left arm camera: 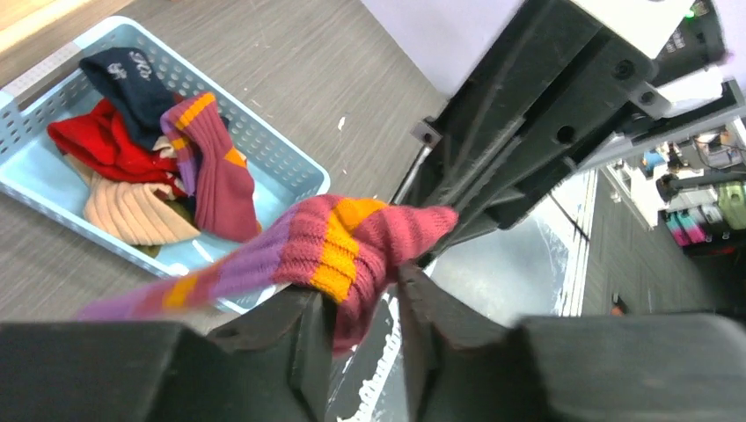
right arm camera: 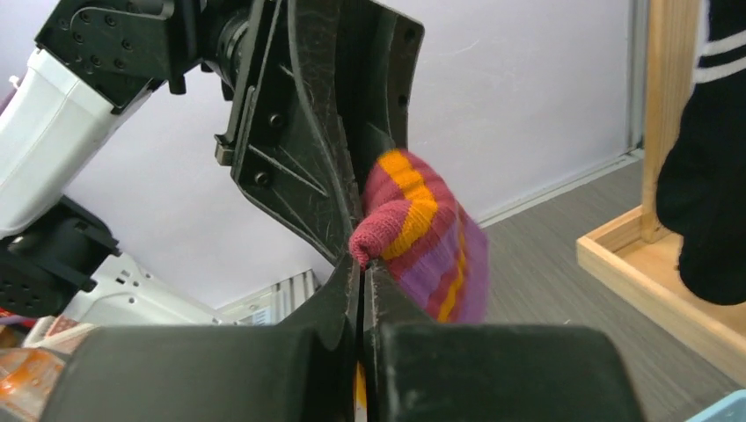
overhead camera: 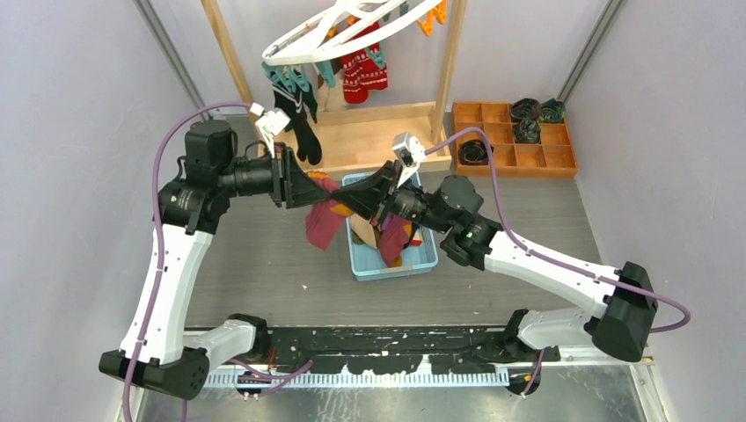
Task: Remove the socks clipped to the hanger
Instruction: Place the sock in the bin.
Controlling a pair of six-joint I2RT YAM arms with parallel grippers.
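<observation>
While I am watching both wrist views, my right fingers (right arm camera: 339, 299) are pinching tight on the toe of the striped sock (left arm camera: 343, 242), and my left fingers (left arm camera: 303, 338) are standing narrowly parted around its middle, one pad touching it. Sock and fingers are hanging just left of the blue basket (overhead camera: 398, 269) on the tabletop (overhead camera: 264, 264). At twelve o'clock from the basket, the hanger (overhead camera: 308, 42) is carrying more socks (overhead camera: 363, 75).

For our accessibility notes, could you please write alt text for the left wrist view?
A maroon, orange and purple striped sock hangs between the slightly parted fingers of the left end effector, its tip pinched by the right end effector reaching in from upper right. Behind, a light blue basket of socks sits on the grey table.
</observation>
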